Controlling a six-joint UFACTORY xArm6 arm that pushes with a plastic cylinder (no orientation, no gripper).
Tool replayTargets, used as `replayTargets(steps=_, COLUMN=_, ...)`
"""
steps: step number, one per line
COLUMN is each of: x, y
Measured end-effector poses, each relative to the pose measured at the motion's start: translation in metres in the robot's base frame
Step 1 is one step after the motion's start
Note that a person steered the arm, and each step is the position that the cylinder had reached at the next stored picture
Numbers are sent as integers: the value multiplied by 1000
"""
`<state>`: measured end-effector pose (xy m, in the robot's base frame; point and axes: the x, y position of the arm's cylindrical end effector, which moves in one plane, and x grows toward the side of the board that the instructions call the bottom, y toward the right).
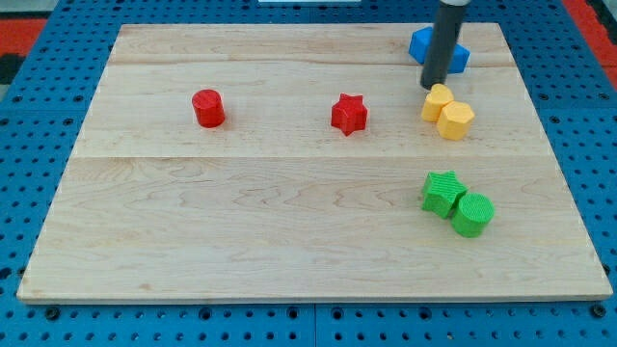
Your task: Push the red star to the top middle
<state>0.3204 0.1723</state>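
The bench is showing pale wooden planks with a fine grain, lying on a blue pegboard dotted with holes. The red star is sitting a little above the middle of the wood, slightly toward the view's right, on its own with bare wood all round it. Well off to the view's left at about the same height, a red cylinder is standing upright, matte and smooth.

The arm is ending in a straight dark rod (no jaws on this tool, so there is nothing spread or pressed together to report), and my tip is resting near the view's upper right. It is standing in front of a blue block, whose shape is partly hidden behind the rod, and just above a yellow block that is touching a yellow hexagonal block. The tip is sitting well to the right of the red star.

Lower right, a green star is touching a green cylinder.
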Motion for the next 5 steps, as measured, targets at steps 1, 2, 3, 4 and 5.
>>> replayTargets(steps=1, x=4, y=1)
replayTargets(steps=2, x=5, y=-4)
replayTargets(steps=3, x=5, y=-35)
replayTargets(steps=4, x=14, y=-49)
replayTargets(steps=5, x=51, y=-50)
